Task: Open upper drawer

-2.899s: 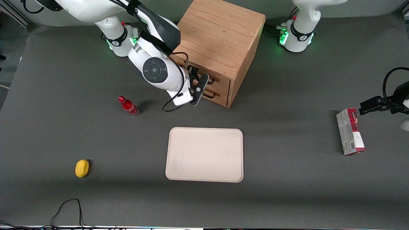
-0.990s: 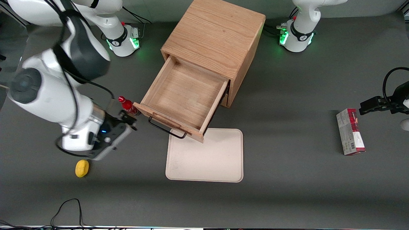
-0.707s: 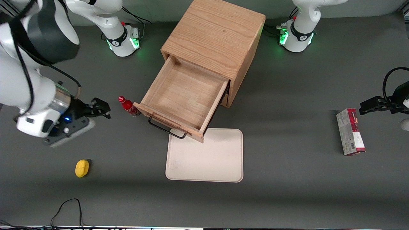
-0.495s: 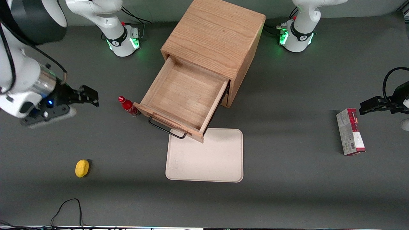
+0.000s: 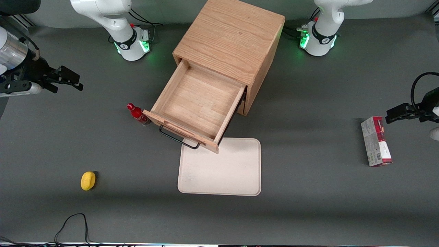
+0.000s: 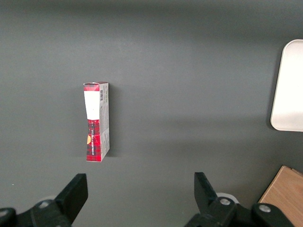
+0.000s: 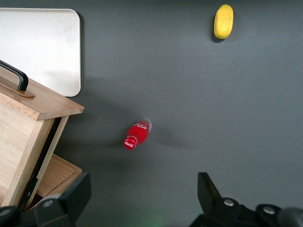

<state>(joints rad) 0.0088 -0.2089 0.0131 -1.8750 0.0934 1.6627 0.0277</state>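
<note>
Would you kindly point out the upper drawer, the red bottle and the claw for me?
upper drawer (image 5: 200, 103), front view, on its bare wooden floor.
red bottle (image 5: 138, 115), front view, on its red body.
claw (image 5: 67, 82), front view, open, midway between its fingertips, toward the working arm's end of the table.

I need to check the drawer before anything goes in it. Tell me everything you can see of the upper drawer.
The upper drawer is a shallow light-wood box, pulled far out of the oak cabinet and empty, its bare grained floor showing. A long black wire handle runs along its front panel. Its front corner overhangs the cream tray, and a red bottle stands close beside its front end; whether they touch is unclear. The claw hangs open, well away toward the working arm's end of the table, touching nothing.
</note>
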